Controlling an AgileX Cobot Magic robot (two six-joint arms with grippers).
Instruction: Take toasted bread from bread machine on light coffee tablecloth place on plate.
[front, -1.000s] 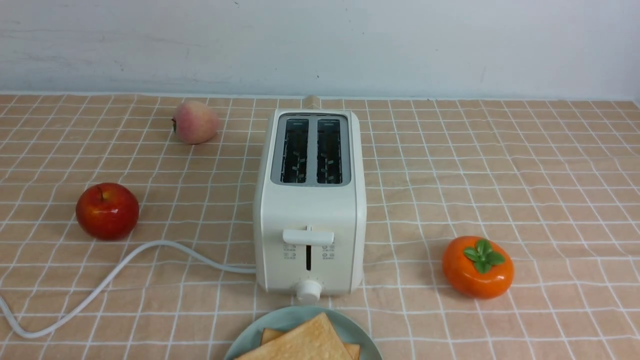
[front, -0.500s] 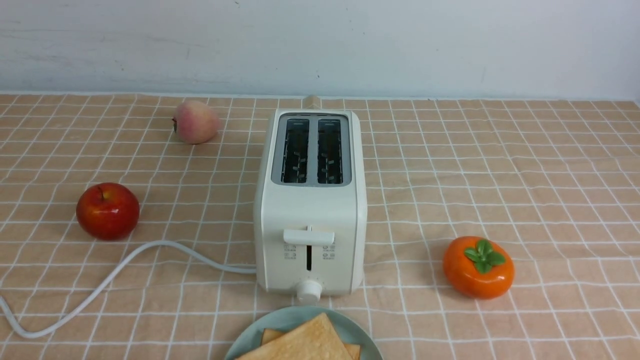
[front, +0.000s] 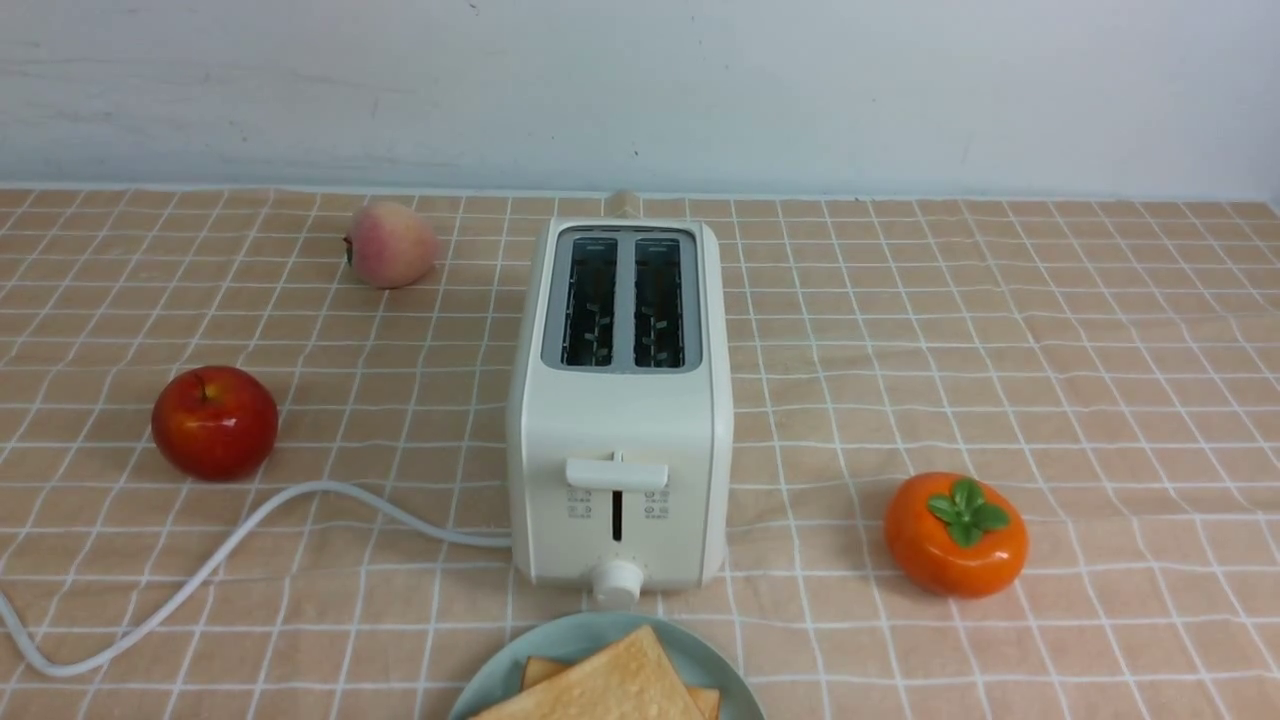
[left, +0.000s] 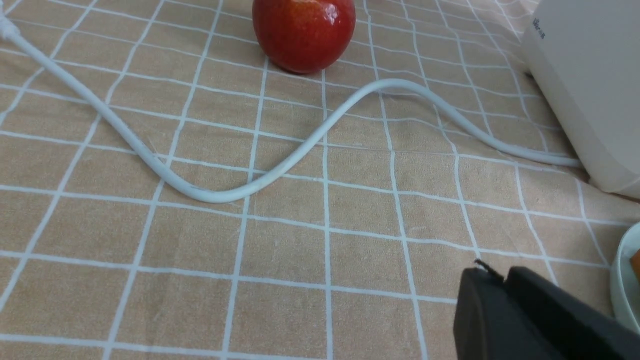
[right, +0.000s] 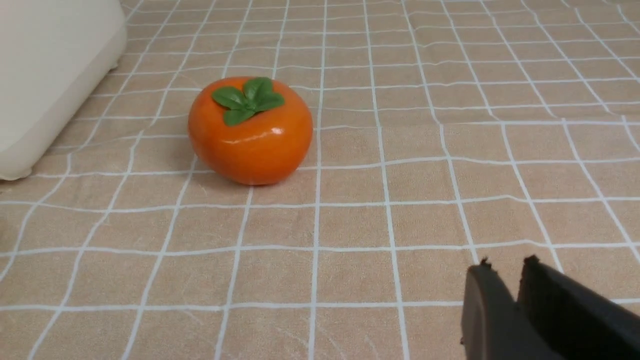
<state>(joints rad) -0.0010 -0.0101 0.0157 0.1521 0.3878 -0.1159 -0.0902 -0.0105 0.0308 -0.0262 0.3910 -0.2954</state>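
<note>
The cream-white bread machine (front: 620, 430) stands mid-table on the light coffee tablecloth (front: 1000, 330); both its slots look empty. Two slices of toasted bread (front: 610, 685) lie overlapping on the mint-green plate (front: 570, 640) at the front edge, just in front of the toaster's knob. Neither gripper shows in the front view. My left gripper (left: 492, 272) is shut and empty, low over the cloth, with the plate's rim (left: 622, 285) beside it and the toaster (left: 590, 75) beyond. My right gripper (right: 507, 265) is part open and empty over bare cloth on the toaster's (right: 50, 75) other side.
The white power cord (front: 250, 520) snakes from the toaster to the front left, also seen in the left wrist view (left: 300, 150). A red apple (front: 215, 422) sits left, a peach (front: 392, 244) back left, an orange persimmon (front: 955, 535) front right, near my right gripper (right: 250, 130).
</note>
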